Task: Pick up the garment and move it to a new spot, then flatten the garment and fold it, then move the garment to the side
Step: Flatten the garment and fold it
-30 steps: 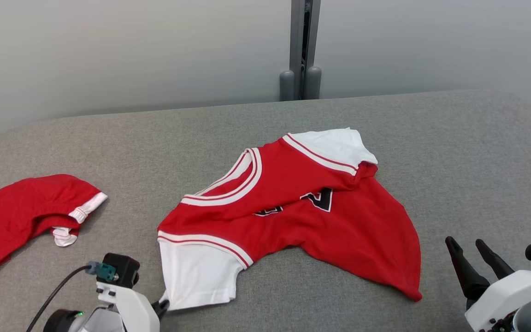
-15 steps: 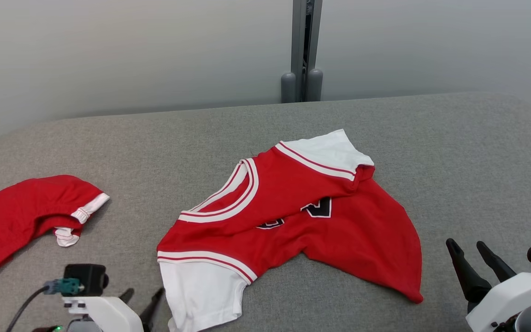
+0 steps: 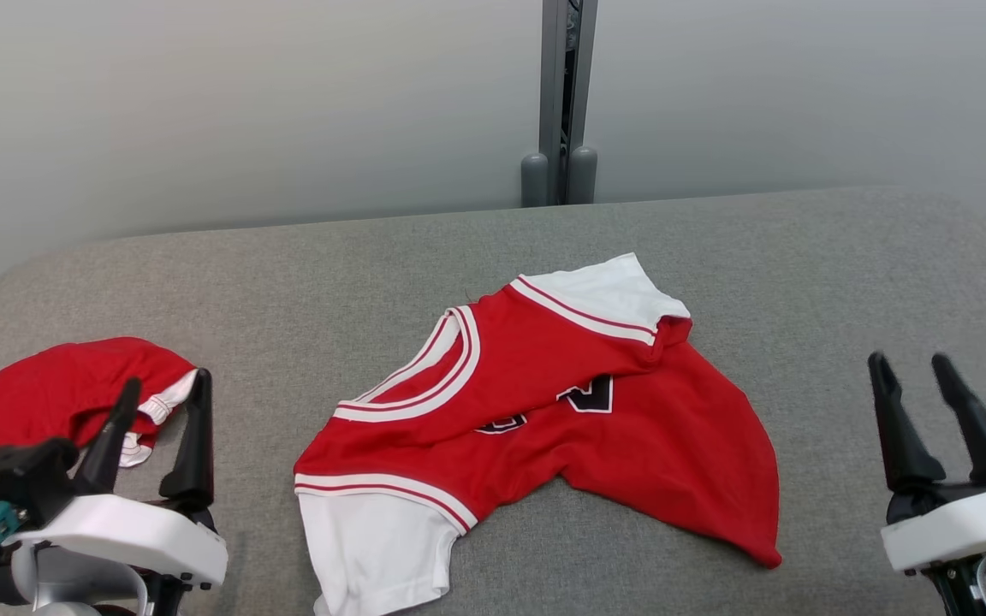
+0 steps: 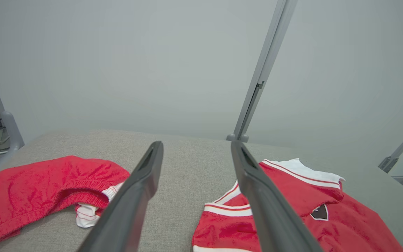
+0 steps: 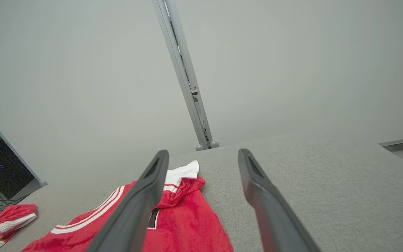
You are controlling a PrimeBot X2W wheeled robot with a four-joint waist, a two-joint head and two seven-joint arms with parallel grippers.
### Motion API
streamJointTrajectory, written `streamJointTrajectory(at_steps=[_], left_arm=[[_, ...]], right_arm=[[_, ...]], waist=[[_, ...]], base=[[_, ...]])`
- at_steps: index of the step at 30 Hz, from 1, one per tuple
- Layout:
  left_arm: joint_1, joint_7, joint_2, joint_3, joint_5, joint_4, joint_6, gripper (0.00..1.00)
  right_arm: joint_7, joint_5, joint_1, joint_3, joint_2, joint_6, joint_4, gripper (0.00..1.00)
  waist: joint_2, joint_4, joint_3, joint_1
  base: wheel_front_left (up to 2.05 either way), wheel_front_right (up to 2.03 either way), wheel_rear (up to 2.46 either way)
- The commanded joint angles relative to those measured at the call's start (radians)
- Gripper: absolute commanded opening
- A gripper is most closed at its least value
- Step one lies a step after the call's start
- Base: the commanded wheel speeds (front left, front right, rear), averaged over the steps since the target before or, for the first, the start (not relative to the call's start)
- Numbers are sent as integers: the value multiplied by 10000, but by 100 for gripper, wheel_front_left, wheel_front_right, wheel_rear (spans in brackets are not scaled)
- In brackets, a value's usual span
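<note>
Nearest, the left end effector (image 3: 166,382) and right end effector (image 3: 908,361) gape wide and empty over the front of the tabletop (image 3: 801,257), the rumpled red shirt (image 3: 561,402) lying between them, red shorts (image 3: 31,402) just beyond the left one.

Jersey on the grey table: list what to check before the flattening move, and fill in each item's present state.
1. Left gripper open, holding nothing: ok.
2. Right gripper open, holding nothing: ok.
3. Jersey free of both grippers: ok.
4. Jersey lying flat: not ok; it is creased across the chest print.
5. Other red garment apart from the jersey: ok.
6. Jersey's underside layer smooth: cannot tell.
</note>
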Motion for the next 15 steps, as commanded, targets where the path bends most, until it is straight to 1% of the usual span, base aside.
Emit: streamJointTrajectory(at_steps=[1, 4, 5, 8, 10, 12, 15], left_arm=[[-111, -305, -2, 110, 131, -7, -32, 100], [55, -1010, -209, 240, 169, 23, -87, 100], [55, -1010, -209, 240, 169, 23, -87, 100], [314, -1612, -393, 296, 234, 282, -102, 100], [516, -1797, -583, 149, 281, 457, -137, 100], [652, -1905, -553, -13, 455, 704, -220, 100], [705, -2039, -680, -182, 568, 986, -305, 100]], right_arm=[[-238, -98, -111, -2, -52, 1, -166, 100], [-659, -302, -101, 41, -17, 1, -431, 100], [-659, -302, -101, 41, -17, 1, -431, 100], [-986, -629, 198, 75, 47, 1, -350, 100], [-1158, -818, 420, 90, 117, 1, -147, 100], [-1323, -851, 584, 101, 225, 1, 53, 100], [-1495, -927, 684, 191, 265, 1, 309, 100]], waist=[[0, -1, -27, 0], [0, 16, -80, 0], [0, 16, -80, 0], [0, 68, -118, 0], [0, 107, -137, 0], [0, 118, -131, 0], [0, 116, -134, 0]], base=[[0, 0, 0], [0, 0, 0], [0, 0, 0], [0, 0, 0], [0, 0, 0], [0, 0, 0], [0, 0, 0]])
